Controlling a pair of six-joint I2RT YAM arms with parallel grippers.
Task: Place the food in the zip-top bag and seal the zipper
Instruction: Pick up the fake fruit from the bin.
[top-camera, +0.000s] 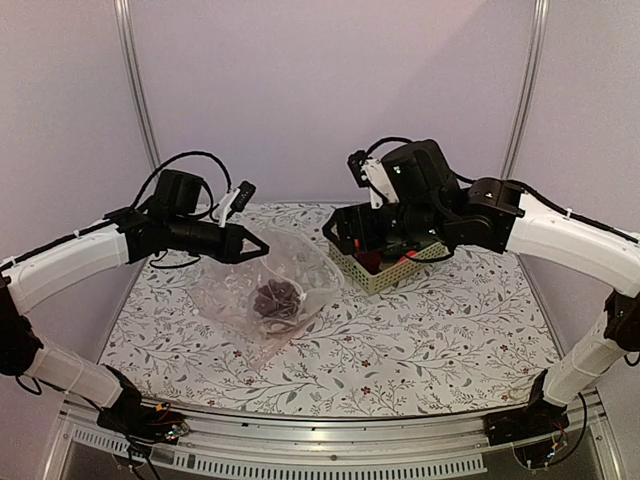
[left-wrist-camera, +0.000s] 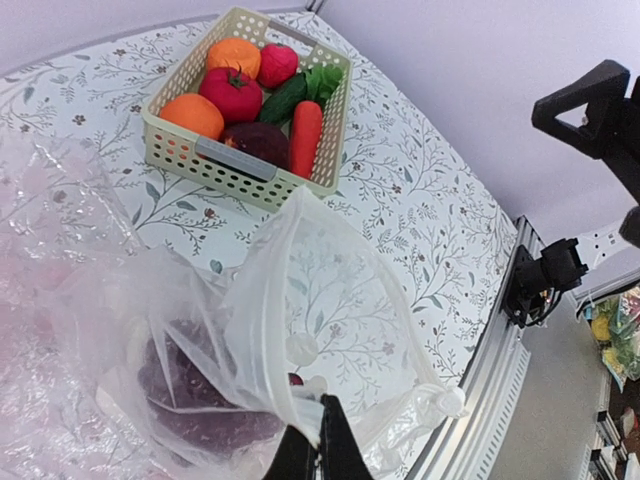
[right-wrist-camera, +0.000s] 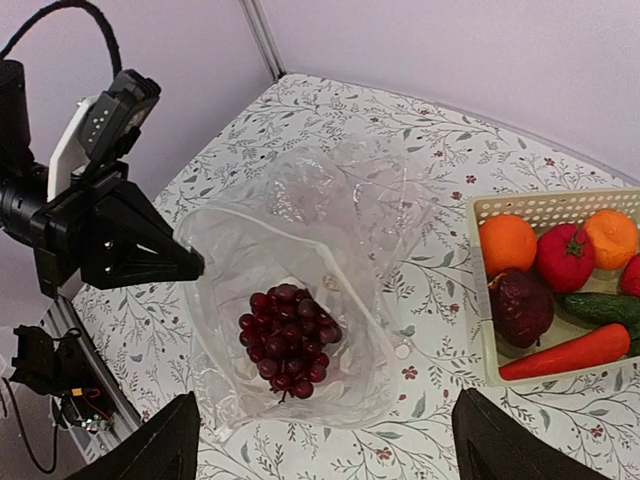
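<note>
Floral surface (top-camera: 450, 340), plain walls behind. Grapes (right-wrist-camera: 288, 340) already inside zip-top bag (right-wrist-camera: 230, 300), left of centre. My left pincer (left-wrist-camera: 318, 445) pressed together on bag rim, holding mouth open. Red fruit (right-wrist-camera: 565, 257) sits in basket (right-wrist-camera: 540, 203); I judge it next. Right pincer (right-wrist-camera: 325, 435) spread, empty, right of bag. Zipper (left-wrist-camera: 262, 300) unsealed.

White-shelled left arm (top-camera: 65, 268) and right arm (top-camera: 565, 235), black joints (loose black cables (right-wrist-camera: 110, 45) looping), matte black wedge-shaped left end effector (right-wrist-camera: 192, 266).
</note>
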